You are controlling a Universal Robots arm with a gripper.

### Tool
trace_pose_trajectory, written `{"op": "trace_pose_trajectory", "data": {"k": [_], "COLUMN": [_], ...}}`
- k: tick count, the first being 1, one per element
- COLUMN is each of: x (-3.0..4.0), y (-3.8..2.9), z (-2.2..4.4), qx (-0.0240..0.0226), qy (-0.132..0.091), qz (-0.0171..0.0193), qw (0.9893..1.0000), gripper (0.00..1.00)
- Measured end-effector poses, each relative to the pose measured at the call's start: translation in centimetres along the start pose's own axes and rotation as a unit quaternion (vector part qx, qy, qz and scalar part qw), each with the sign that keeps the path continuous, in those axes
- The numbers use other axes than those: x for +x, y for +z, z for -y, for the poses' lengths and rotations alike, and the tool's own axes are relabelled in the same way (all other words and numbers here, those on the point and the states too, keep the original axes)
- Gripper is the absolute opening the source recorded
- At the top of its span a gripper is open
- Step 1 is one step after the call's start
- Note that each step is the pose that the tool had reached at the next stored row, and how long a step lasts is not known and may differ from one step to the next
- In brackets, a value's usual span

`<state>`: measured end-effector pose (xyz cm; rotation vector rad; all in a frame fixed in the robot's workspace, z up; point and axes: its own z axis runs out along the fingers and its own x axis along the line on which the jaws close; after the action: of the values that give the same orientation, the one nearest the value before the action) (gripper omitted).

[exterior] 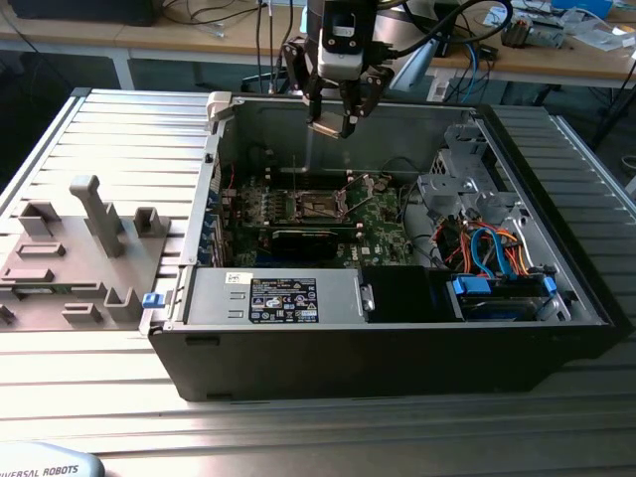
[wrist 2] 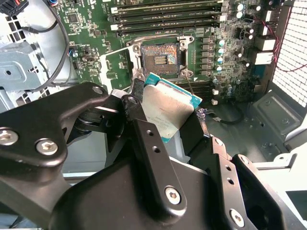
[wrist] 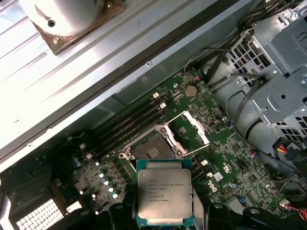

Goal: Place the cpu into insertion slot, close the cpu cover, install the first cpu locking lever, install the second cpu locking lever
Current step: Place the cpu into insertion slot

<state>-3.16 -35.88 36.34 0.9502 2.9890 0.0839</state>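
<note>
The cpu, a flat square with a matte silver-grey lid on a teal-green edge, is clamped by its sides between the black metal fingers of the gripper, well above the green motherboard. Below it the insertion slot, a dark square in a silver rim, lies bare. The cpu cover, a thin silver frame, stands swung open beside the slot.

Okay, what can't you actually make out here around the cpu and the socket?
Exterior view: contacts of the insertion slot, too small.
Both wrist views: underside of the cpu, facing away.
Second wrist view: one cpu side, behind the gripper.
</note>
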Motion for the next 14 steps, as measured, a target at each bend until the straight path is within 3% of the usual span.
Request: {"op": "trace_pose_trajectory", "data": {"k": [14], "x": [0.0], "y": [0.0], "z": [0.0], "qx": [0.0], "qy": [0.007], "qz": [0.0004], "qw": [1.0], "gripper": [0.54]}}
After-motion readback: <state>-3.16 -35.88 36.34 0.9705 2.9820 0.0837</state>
